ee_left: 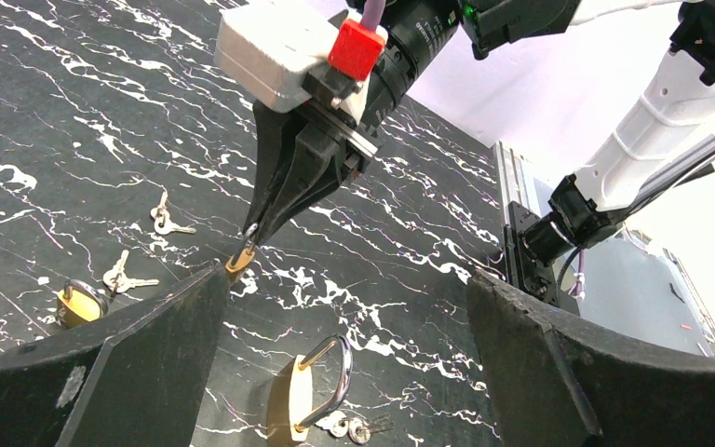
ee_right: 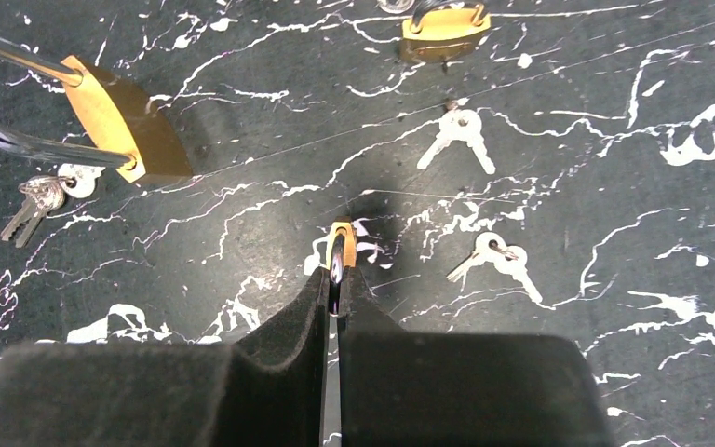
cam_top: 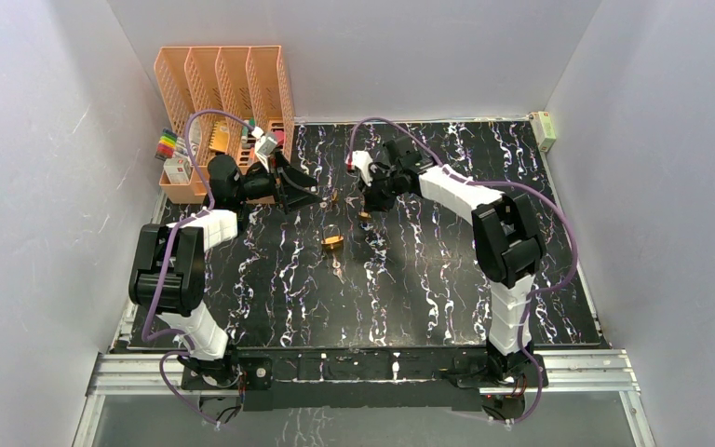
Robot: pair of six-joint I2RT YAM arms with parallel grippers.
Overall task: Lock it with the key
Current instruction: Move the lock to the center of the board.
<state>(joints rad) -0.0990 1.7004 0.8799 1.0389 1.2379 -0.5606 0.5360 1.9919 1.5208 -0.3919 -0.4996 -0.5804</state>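
My right gripper (ee_right: 338, 281) is shut on a small brass padlock (ee_right: 341, 240), holding it upright just above the black marbled table; it also shows in the left wrist view (ee_left: 239, 261) and top view (cam_top: 365, 216). A larger brass padlock (ee_left: 291, 399) with its shackle closed lies with a key bunch (ee_left: 358, 428) at its base, in the table's middle (cam_top: 333, 243). My left gripper (ee_left: 346, 277) is open and empty, hovering above and behind that padlock, at the back left in the top view (cam_top: 305, 194).
A third brass padlock (ee_right: 445, 28) and two loose key pairs (ee_right: 461, 135) (ee_right: 493, 256) lie near the right gripper. An orange slotted organizer (cam_top: 223, 84) with markers stands at the back left. A small box (cam_top: 546, 128) sits at the back right corner.
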